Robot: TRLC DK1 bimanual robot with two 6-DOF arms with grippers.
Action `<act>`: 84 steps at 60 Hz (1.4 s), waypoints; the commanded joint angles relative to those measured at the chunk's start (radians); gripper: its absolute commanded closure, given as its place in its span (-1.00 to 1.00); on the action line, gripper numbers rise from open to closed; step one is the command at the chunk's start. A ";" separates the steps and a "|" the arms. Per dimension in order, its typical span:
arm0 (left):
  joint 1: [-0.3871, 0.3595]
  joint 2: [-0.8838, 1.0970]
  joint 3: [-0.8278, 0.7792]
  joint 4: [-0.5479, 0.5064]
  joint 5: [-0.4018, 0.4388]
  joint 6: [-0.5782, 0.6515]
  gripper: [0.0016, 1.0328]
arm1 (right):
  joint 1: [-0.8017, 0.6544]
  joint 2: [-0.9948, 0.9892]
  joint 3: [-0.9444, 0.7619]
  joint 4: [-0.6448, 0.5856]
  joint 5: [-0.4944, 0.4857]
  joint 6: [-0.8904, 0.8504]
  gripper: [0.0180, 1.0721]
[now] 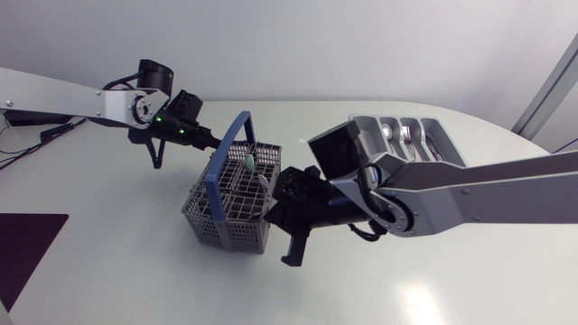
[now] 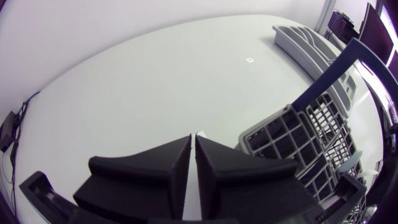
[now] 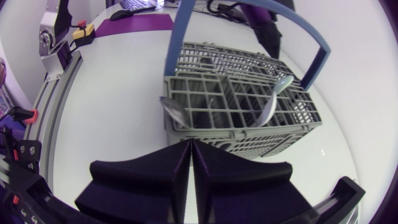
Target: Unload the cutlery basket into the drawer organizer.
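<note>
Grey lattice plastic forms the cutlery basket (image 1: 217, 226), which stands upright on the white surface (image 1: 117, 271), well in from every edge, under an arched blue handle (image 1: 228, 149). Its interior is split into small compartments. A pale green spoon (image 3: 273, 102) leans in one on the side away from the right claw, bowl upward and above the rim. A second, metal utensil (image 3: 171, 111) leans out at a corner nearer that claw; its type cannot be told.

The right claw (image 3: 191, 142) is level with the basket's near wall, fingers pressed together and pinching nothing; contact with the wall cannot be told. The left claw (image 2: 194, 137) sits at the opposite side, near one foot of the handle, fingers likewise pressed together, with the basket just beside it.

The grey drawer organizer (image 1: 415, 135) lies beyond the right arm, near the far rounded edge, apart from the basket. Metal pieces lie in its long lanes.

A dark purple mat (image 1: 27, 244) lies at the surface's left edge, well apart from the basket.
</note>
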 commanded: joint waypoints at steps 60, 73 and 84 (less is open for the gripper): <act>-0.397 -0.880 -0.337 -0.535 0.068 -0.112 0.80 | -0.184 -0.230 -0.100 -0.036 -0.028 -0.013 0.80; -0.448 -0.793 -0.396 -0.486 0.005 -0.117 0.80 | -0.177 -0.241 -0.103 -0.036 -0.024 -0.009 0.80; -0.467 -0.748 -0.459 -0.405 -0.085 -0.123 0.80 | -0.177 -0.227 -0.097 -0.030 -0.022 -0.009 0.80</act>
